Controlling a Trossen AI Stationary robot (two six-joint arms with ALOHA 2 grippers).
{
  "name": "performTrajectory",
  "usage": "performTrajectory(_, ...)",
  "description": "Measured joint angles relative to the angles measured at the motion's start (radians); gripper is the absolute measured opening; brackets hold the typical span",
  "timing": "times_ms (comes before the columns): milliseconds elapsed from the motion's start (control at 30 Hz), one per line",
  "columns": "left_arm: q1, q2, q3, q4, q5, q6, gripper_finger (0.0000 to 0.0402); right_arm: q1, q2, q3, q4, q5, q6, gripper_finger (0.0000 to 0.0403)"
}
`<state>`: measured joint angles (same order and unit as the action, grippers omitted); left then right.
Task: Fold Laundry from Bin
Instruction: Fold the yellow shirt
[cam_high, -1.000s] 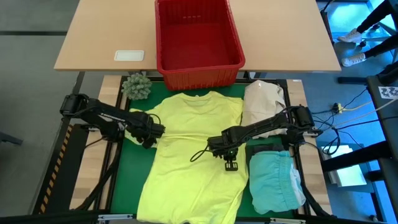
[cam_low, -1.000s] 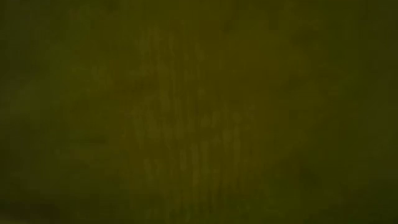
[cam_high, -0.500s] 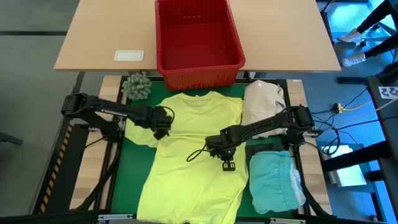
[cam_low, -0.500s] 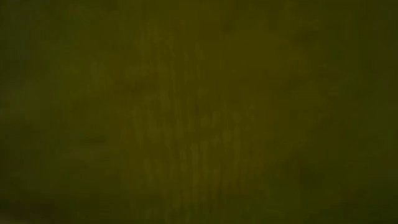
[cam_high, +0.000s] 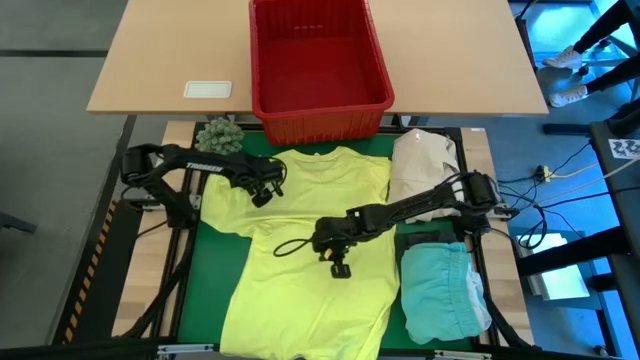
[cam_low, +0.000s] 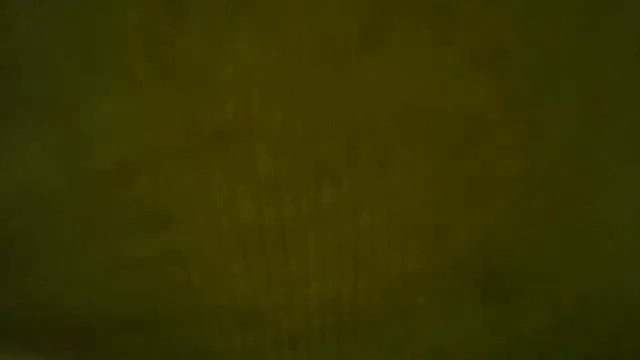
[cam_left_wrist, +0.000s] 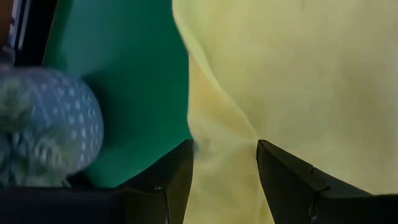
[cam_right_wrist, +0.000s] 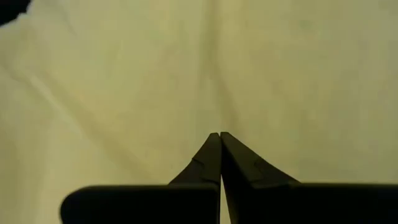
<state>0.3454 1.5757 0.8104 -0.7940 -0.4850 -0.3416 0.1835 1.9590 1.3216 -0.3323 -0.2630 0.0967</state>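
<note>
The left gripper (cam_high: 268, 186) sits at ten o'clock on the green mat (cam_high: 205, 270), over the yellow shirt (cam_high: 310, 280) where the left sleeve meets the shoulder. In the left wrist view its fingers (cam_left_wrist: 177, 177) stand partly apart with a ridge of yellow cloth between them; whether they grip that cloth I cannot tell. The plant ball (cam_high: 219, 137) lies just beyond the gripper, toward eleven o'clock. The shirt is spread flat down the mat's middle, collar toward twelve. The red bin (cam_high: 318, 60) stands at twelve, past the collar. The right gripper (cam_high: 326, 240) is above the shirt's chest near the centre, jaws pressed together on nothing, cloth all round it. At three lies the cream bundle (cam_high: 420, 160); at four the turquoise garment (cam_high: 440, 290), beside the shirt's right edge.
</note>
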Motion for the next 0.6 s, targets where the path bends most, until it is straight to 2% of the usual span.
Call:
performTrajectory(267,0.105,0.070,0.002,0.112,-0.013,0.098,0.0170,0.013,0.111,-0.001,0.041,0.001,0.009,0.0003)
performTrajectory(467,0.163,0.081,0.000,0.104,-0.136,0.086,0.0170,0.014,0.120,0.002,0.043,-0.002,0.030,0.0003)
performTrajectory(600,0.172,0.080,0.000,0.106,-0.196,0.090,0.0170,0.018,0.118,0.000,0.031,-0.083,0.072,0.0003)
